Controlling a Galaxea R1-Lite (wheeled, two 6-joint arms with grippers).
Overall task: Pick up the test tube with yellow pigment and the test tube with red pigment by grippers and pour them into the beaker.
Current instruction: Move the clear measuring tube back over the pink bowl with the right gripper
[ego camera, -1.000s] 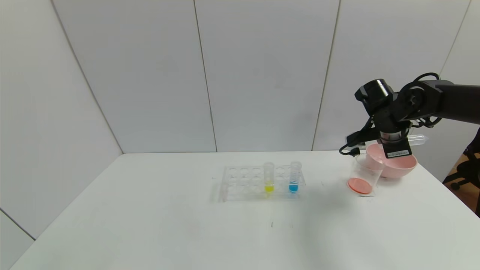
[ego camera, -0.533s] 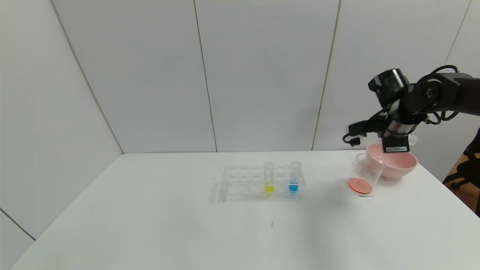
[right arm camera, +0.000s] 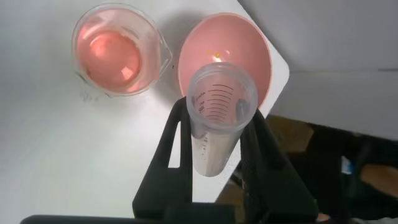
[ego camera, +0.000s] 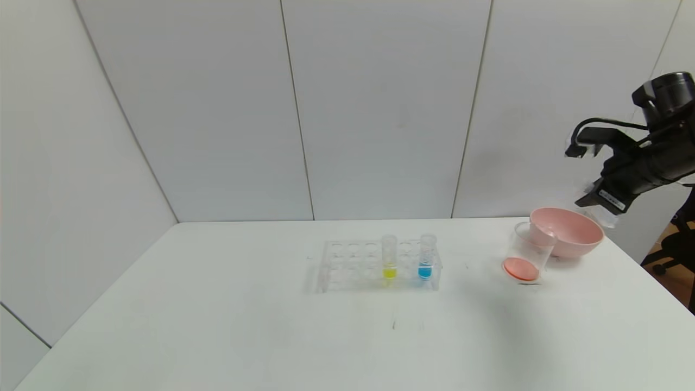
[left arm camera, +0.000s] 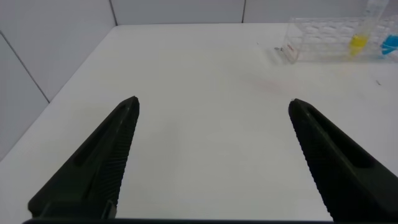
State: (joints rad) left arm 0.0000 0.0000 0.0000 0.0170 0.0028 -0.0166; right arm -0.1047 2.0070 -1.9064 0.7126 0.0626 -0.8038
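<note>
The test tube with yellow pigment (ego camera: 389, 256) stands upright in a clear rack (ego camera: 347, 267) at mid-table; it also shows in the left wrist view (left arm camera: 359, 36). The beaker (ego camera: 525, 253) stands right of the rack with orange-red liquid at its bottom, as the right wrist view (right arm camera: 118, 50) also shows. My right gripper (ego camera: 600, 209) is raised at the far right, above the pink bowl's far side. It is shut on a clear graduated test tube (right arm camera: 221, 106) that looks empty. My left gripper (left arm camera: 212, 104) is open and empty, held well above table height.
A pink bowl (ego camera: 589, 239) sits just behind and right of the beaker, near the table's right edge (right arm camera: 252, 43). A tube with blue liquid (ego camera: 427, 256) stands in the rack beside the yellow one. The rack has several empty holes.
My right arm has risen and swung right, away from the beaker and over the bowl's far side, carrying the tube. The beaker, bowl and rack have not moved.
</note>
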